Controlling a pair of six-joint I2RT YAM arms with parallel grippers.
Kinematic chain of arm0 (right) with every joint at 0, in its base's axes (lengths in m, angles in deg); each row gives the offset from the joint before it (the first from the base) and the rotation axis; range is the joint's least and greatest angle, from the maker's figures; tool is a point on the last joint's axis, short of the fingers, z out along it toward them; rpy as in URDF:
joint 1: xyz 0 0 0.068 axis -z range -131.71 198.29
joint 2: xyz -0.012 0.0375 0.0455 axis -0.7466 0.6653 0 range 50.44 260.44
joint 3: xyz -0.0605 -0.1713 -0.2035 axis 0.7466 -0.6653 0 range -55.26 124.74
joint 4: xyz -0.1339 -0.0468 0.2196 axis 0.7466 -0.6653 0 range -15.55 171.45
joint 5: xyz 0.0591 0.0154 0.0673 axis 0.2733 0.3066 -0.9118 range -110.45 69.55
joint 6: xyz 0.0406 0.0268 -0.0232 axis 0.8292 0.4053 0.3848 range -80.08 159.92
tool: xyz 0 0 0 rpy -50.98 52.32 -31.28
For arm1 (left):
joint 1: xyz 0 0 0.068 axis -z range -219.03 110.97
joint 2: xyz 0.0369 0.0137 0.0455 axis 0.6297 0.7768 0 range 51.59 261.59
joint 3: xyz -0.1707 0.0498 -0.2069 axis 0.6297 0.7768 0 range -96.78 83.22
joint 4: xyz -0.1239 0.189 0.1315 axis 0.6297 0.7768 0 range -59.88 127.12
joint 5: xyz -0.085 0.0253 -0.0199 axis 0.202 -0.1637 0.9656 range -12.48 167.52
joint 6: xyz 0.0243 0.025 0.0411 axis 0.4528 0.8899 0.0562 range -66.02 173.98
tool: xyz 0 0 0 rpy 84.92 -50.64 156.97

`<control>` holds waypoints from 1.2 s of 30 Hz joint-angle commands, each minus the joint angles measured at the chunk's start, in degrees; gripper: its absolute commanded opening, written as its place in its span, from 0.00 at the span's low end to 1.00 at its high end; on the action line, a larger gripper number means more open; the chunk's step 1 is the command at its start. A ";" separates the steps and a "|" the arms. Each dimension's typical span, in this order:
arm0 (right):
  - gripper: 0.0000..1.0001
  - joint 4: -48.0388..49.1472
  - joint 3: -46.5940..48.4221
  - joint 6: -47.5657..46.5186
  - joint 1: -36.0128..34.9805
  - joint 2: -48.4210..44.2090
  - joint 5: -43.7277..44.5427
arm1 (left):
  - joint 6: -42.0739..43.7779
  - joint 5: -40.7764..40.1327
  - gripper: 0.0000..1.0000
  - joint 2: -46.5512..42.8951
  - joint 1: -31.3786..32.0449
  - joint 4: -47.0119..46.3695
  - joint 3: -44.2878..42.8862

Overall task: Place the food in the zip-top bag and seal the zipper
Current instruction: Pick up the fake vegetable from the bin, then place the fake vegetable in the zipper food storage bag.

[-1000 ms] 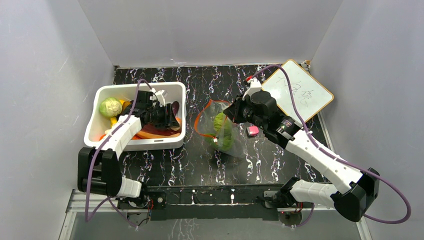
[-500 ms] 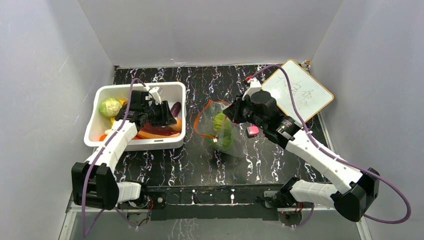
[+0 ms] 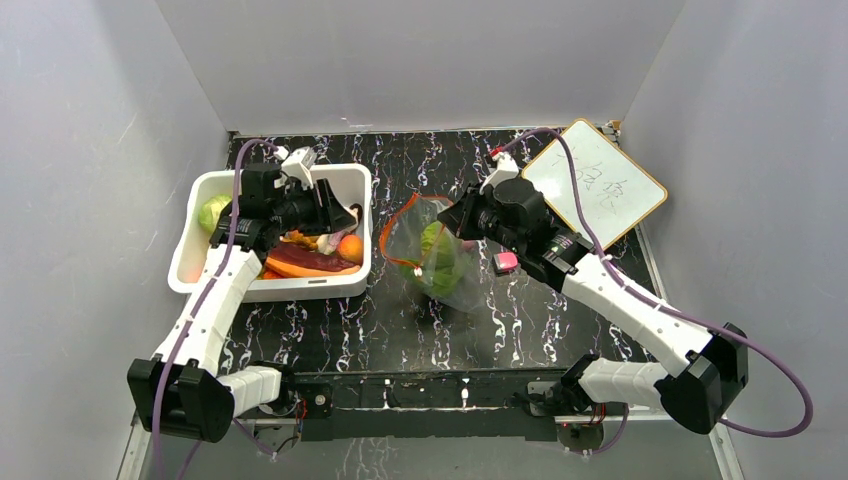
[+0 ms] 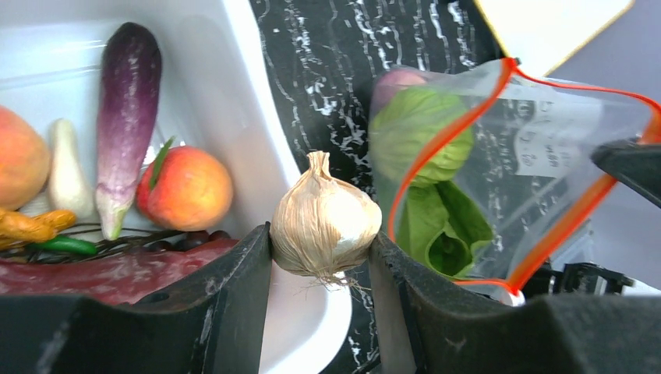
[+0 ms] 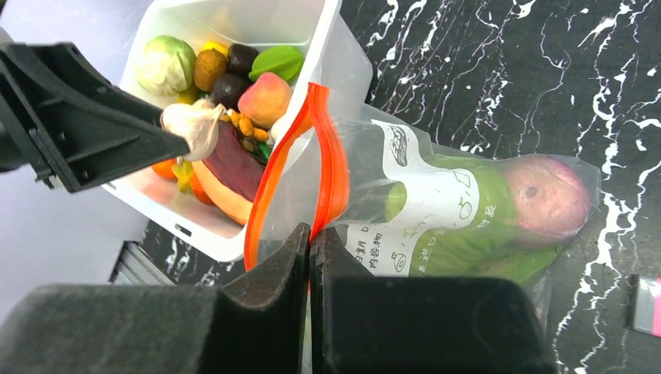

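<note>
Black marbled tabletop, boxed in by pale grey walls, carries the zip-top bag point(image 3: 432, 255) near its middle, just to the right of a white bin point(image 3: 200, 270). The bag's mouth gapes toward the bin, its red-orange zipper point(image 5: 331, 164) curving in an open loop. Inside lie green leafy food point(image 5: 460, 234) and a reddish round piece point(image 5: 546, 199) deep at the bottom. The right gripper point(image 5: 310, 241) is closed tight, pinching the zipper on the right side of the mouth and holding that edge up. The left gripper point(image 4: 321, 257) clamps a garlic bulb point(image 4: 323, 226) between its two fingers, raised above the bin's right wall, close to the open mouth but not in it. The bin sits toward the table's left edge and holds more food: a purple eggplant point(image 4: 129, 117), a peach point(image 4: 187, 187) beside it, and a pale cabbage point(image 5: 165, 65) at the bin's far left end. A small pink block point(image 3: 506, 262) lies on the table just right of the bag, beneath the right arm. A whiteboard point(image 3: 595, 185) rests tilted at the far right corner.
</note>
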 commanded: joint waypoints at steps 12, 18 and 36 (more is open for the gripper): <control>0.00 16.02 -1.10 12.97 -0.29 0.39 5.62 | -6.12 14.34 0.33 -3.73 4.17 -7.68 -3.34; 0.00 20.12 -3.92 17.76 -0.34 0.54 6.48 | -7.25 12.52 0.33 -2.12 8.58 -9.02 -3.37; 0.00 22.50 -4.57 17.23 -0.61 0.08 1.68 | -7.64 8.43 0.36 7.19 15.07 -12.75 -5.40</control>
